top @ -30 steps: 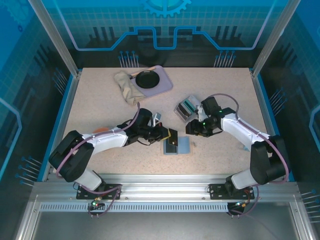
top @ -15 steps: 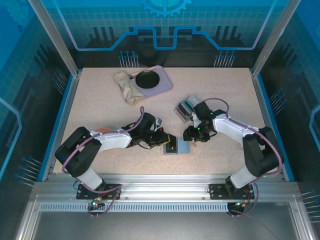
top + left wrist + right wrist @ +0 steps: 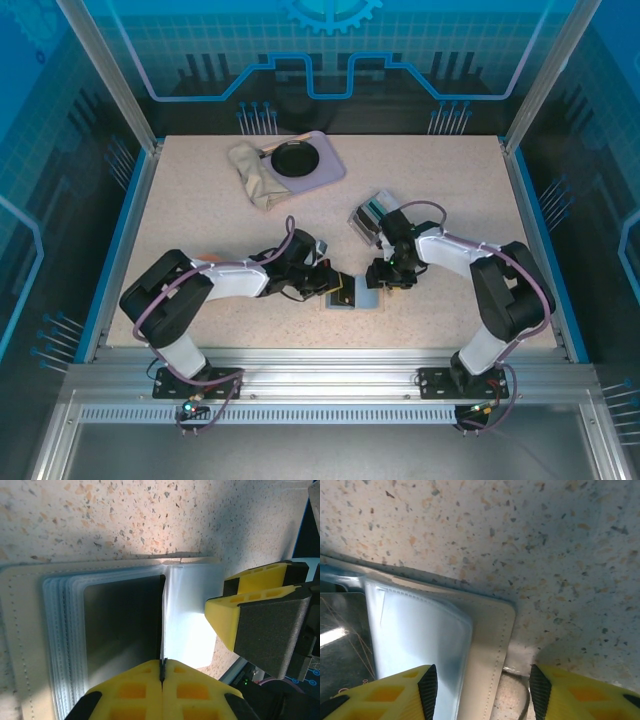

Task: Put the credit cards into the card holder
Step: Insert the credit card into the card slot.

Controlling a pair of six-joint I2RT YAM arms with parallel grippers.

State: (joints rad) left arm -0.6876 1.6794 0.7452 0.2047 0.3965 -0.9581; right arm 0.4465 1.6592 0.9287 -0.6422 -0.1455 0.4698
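Card holder (image 3: 368, 298) lies open at the table's near middle. From above, the right gripper (image 3: 386, 284) has just come down at the holder's right edge, so both arms are set for the insert. Left wrist: the left gripper (image 3: 162, 680) is pinched tight on a dark card (image 3: 122, 625) lying over the sleeves. Right wrist: jaws apart, straddling the holder's corner, gripping nothing.

Speckled table (image 3: 190, 230), blue-lit walls (image 3: 330, 40)
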